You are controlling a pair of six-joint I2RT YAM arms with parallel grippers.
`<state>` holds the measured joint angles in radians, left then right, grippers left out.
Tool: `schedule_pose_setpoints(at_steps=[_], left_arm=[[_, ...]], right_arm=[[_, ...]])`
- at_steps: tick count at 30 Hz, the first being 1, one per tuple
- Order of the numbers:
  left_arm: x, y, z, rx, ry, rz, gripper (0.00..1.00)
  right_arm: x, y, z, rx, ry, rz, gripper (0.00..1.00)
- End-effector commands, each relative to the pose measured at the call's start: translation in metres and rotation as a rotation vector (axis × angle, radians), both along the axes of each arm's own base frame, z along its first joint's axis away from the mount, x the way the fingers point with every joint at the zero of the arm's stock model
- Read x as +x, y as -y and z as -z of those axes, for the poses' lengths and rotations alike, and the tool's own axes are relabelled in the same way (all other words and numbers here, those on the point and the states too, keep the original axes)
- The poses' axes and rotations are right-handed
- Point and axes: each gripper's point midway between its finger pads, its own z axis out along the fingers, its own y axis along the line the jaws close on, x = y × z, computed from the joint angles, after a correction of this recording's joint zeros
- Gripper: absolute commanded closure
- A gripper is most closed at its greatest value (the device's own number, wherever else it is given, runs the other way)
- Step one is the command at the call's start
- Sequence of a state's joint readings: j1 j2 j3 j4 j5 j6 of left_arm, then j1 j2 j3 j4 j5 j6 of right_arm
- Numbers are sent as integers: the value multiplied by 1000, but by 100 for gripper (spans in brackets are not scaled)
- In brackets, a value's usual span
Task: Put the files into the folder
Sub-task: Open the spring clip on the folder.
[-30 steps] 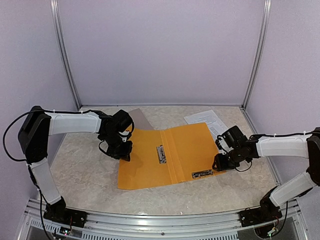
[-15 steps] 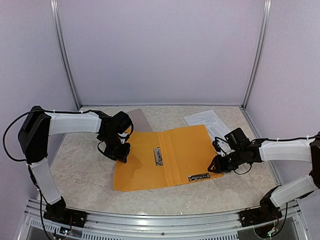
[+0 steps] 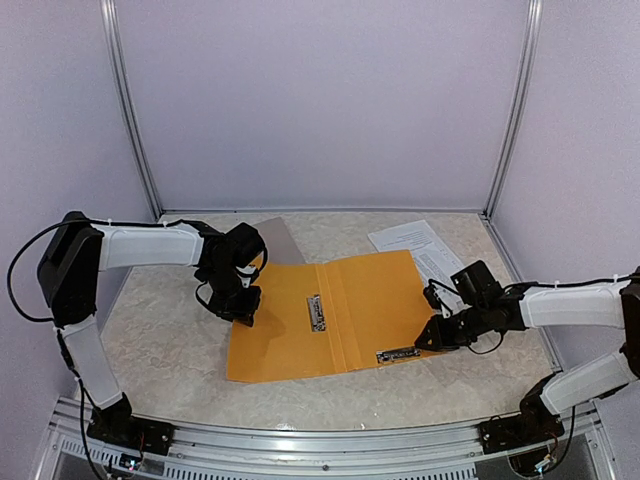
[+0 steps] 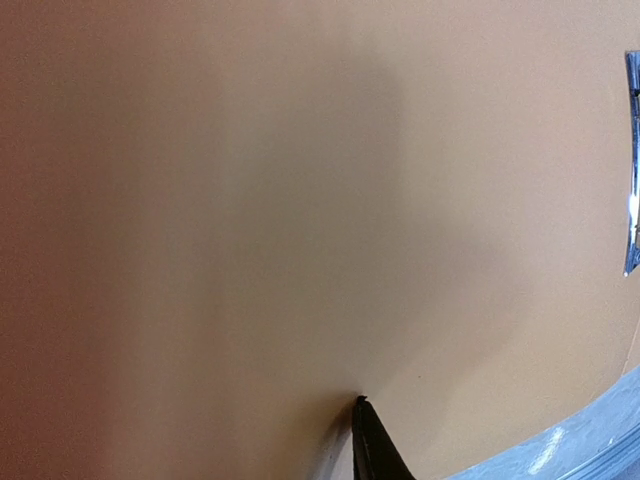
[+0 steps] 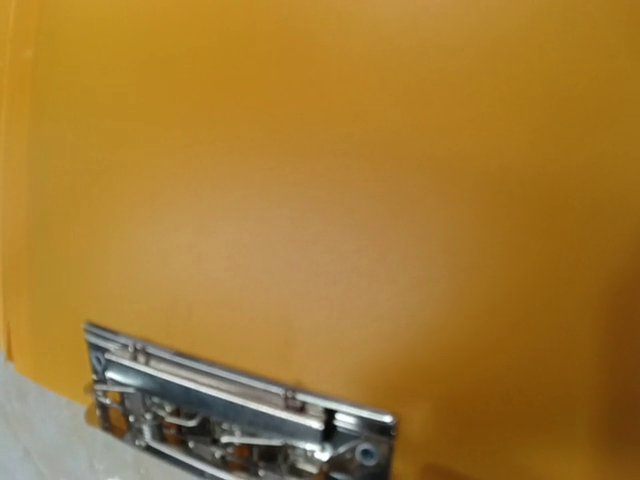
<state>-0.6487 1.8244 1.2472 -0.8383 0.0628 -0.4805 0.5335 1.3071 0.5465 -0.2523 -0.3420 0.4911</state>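
Note:
The orange folder [image 3: 345, 300] lies open on the table with a metal clip [image 3: 317, 309] by its spine and another clip [image 3: 398, 353] near its front right edge. The files [image 3: 412, 240], white printed sheets, lie on the table behind the folder's right flap, outside it. My left gripper [image 3: 243, 305] is at the folder's left edge. The left wrist view is filled by the orange cover [image 4: 300, 200], with only one black fingertip [image 4: 368, 440] showing against it. My right gripper [image 3: 432, 338] is at the folder's right edge. Its wrist view shows the cover [image 5: 330, 170] and clip [image 5: 230, 410], with no fingers.
A grey sheet [image 3: 281, 238] lies behind the folder's left flap. The marbled table [image 3: 160, 340] is walled by lilac panels with metal posts at the back corners. A metal rail [image 3: 300, 440] runs along the near edge.
The folder has slid to the left and a little nearer. My right gripper moved left and nearer with its right edge. My left gripper has barely moved.

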Motion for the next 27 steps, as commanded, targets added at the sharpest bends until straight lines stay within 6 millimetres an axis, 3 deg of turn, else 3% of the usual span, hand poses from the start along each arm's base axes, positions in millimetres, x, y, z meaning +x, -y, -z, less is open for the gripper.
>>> schedule_pose_setpoints(at_steps=[1,27], left_arm=[[-7,-11,8,72,-39,17,84],[-7,-10,9,73,-43,15,85]], right_arm=[[-3,2,6,1,-14,-11,82],[-9,4,17,-15,-38,-24,96]])
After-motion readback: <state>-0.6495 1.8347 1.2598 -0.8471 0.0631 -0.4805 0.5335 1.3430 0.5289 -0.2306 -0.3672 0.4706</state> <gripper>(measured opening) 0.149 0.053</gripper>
